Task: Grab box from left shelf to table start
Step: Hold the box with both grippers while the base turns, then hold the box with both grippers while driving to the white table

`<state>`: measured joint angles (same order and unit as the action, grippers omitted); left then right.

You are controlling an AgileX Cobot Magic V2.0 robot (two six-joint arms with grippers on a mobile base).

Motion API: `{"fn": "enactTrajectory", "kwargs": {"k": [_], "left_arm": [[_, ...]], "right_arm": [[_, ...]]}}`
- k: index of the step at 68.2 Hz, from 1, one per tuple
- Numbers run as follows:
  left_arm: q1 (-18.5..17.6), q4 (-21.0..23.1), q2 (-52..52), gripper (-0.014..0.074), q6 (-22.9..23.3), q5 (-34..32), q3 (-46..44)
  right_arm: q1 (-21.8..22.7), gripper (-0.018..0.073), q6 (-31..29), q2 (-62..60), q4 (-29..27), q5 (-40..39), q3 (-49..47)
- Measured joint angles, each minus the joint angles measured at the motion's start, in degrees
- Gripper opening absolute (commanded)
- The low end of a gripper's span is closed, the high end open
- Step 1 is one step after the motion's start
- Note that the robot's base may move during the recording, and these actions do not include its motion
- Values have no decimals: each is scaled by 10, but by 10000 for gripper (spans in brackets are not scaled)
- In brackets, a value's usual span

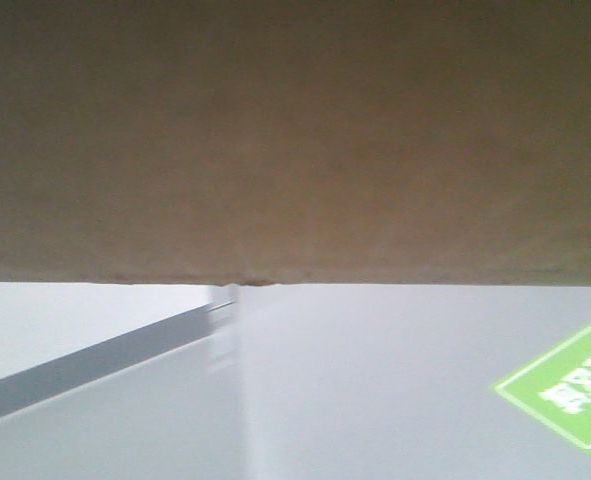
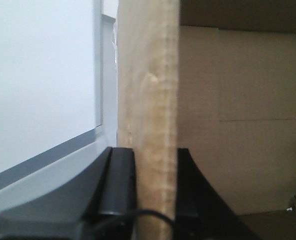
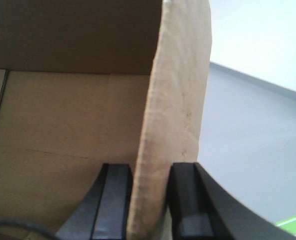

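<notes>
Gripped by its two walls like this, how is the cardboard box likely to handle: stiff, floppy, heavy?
The box shows a bare interior in both wrist views, so it is probably light for its size. The wall in the right gripper bows slightly, so it may flex under load. The left gripper pinches only a thin wall edge, so the box could sway or slip.

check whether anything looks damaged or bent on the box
Minor only: the box wall pinched between the fingers of the right gripper looks slightly bowed, and the wall edge in the left gripper shows a small scuff. Nothing torn.
</notes>
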<state>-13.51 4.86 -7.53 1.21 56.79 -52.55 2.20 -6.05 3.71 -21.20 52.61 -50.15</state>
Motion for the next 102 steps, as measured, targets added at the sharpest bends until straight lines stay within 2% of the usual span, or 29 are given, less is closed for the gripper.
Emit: {"fn": "enactTrajectory", "kwargs": {"k": [102], "left_arm": [[0,0,0,-92,0,0,0]], "right_arm": [[0,57,0,0,0,0,0]]}}
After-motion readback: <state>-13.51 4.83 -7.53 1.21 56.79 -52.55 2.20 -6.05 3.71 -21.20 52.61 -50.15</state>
